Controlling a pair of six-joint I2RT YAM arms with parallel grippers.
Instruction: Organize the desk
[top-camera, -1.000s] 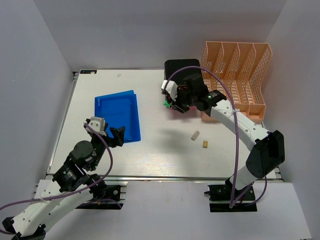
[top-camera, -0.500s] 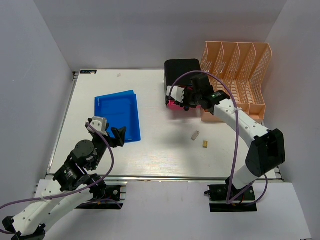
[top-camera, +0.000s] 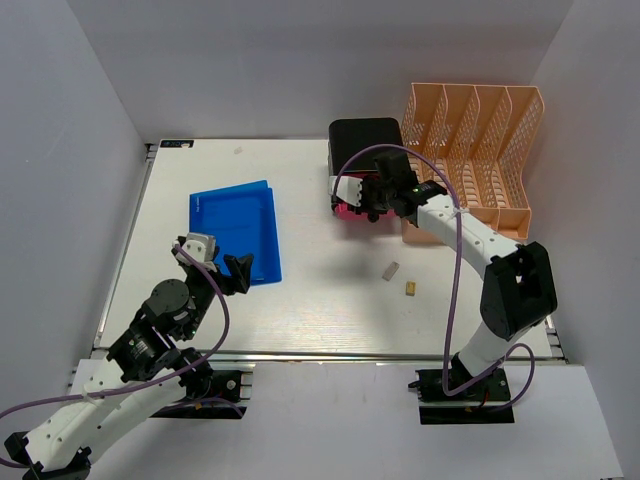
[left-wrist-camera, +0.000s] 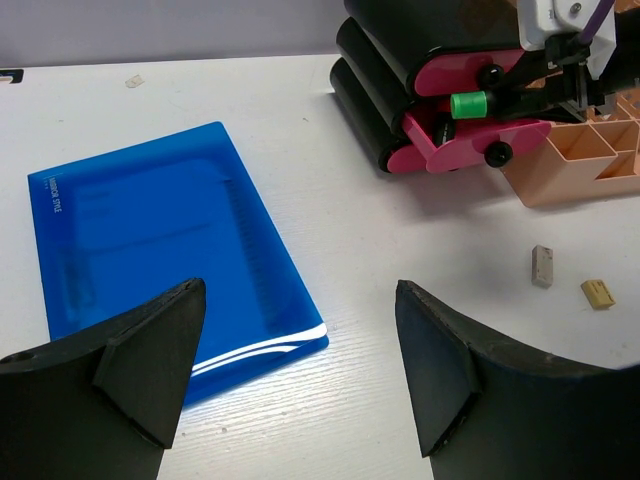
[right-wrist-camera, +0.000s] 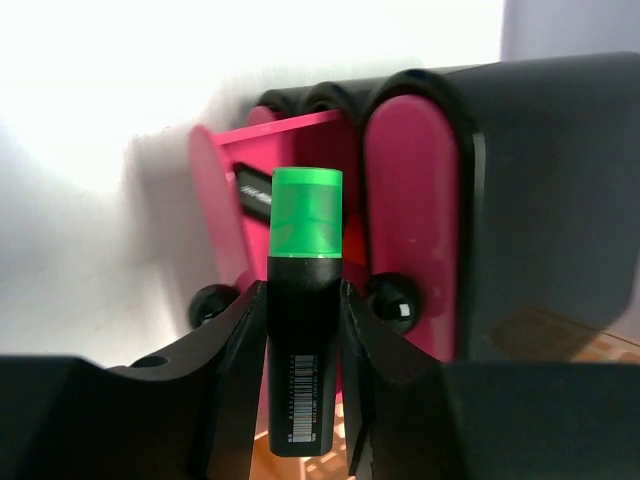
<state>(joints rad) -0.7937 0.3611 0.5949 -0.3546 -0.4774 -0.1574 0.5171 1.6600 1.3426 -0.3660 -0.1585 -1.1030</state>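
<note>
Where a metal rail (top-camera: 330, 354) edges its near side, the flat white desk (top-camera: 330, 300) spreads wide and rectangular. The left pincer (left-wrist-camera: 300, 292) stands apart above it, and farther off the right pincer (right-wrist-camera: 303, 330) clamps a green-capped marker (right-wrist-camera: 306, 215).

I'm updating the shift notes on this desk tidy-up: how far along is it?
Early. Nothing clearly put away. In hand: the right gripper holds a green-capped highlighter at the open drawer. To do: the blue folders and two small blocks lie loose on the desk; the left gripper is open.
</note>
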